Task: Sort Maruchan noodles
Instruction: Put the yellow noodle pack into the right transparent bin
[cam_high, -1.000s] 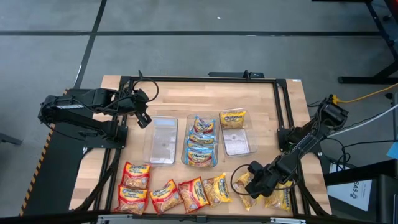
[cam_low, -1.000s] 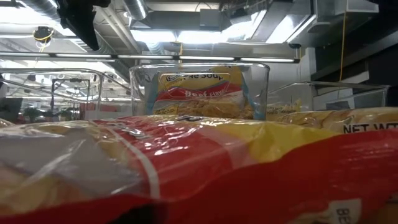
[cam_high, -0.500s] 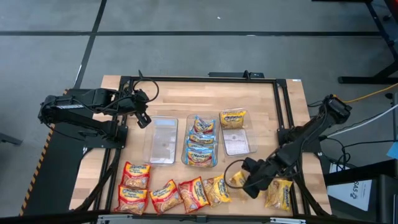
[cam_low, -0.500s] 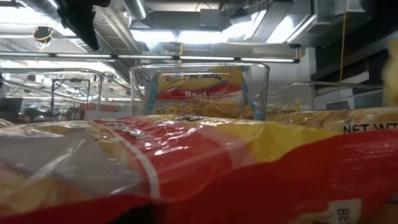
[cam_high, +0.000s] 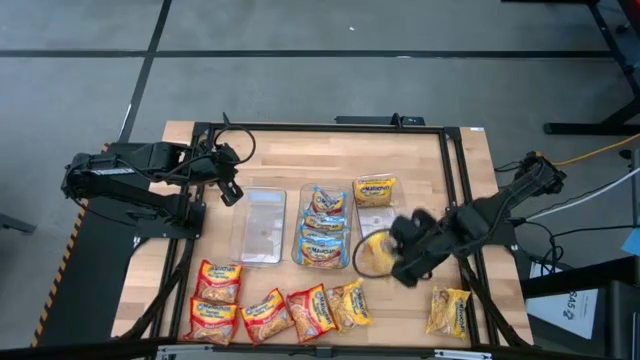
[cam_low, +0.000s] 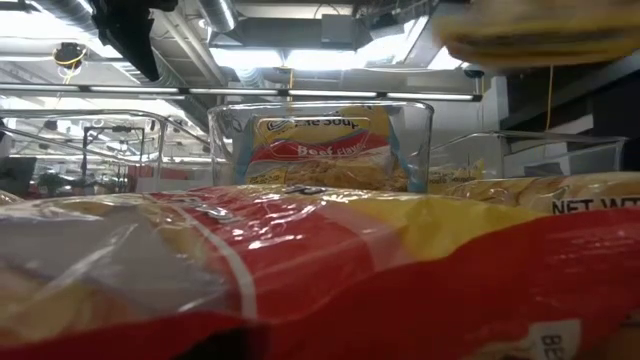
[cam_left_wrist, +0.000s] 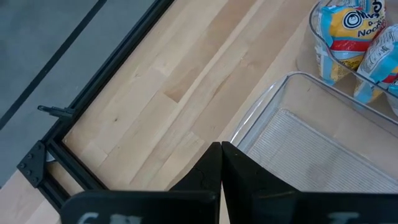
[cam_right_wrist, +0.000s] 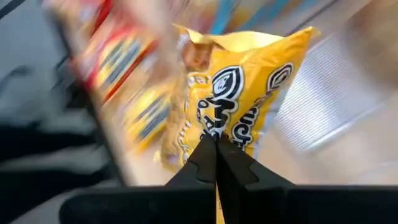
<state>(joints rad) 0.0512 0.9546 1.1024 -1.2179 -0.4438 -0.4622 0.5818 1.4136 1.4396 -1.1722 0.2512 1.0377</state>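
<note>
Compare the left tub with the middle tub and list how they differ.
The left tub holds nothing, while the middle tub is stacked with blue-trimmed noodle packets. The left tub has the left gripper, shut, hovering by its far corner; the middle tub has the right gripper, shut on a yellow packet, just beside its near right corner. Both are clear rectangular tubs standing side by side on the wooden table.

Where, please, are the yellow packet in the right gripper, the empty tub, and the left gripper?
yellow packet (cam_right_wrist: 239, 102), right wrist view, printed face.
empty tub (cam_high: 260, 226), high view, floor.
left gripper (cam_high: 232, 194), high view, fingertips.
</note>
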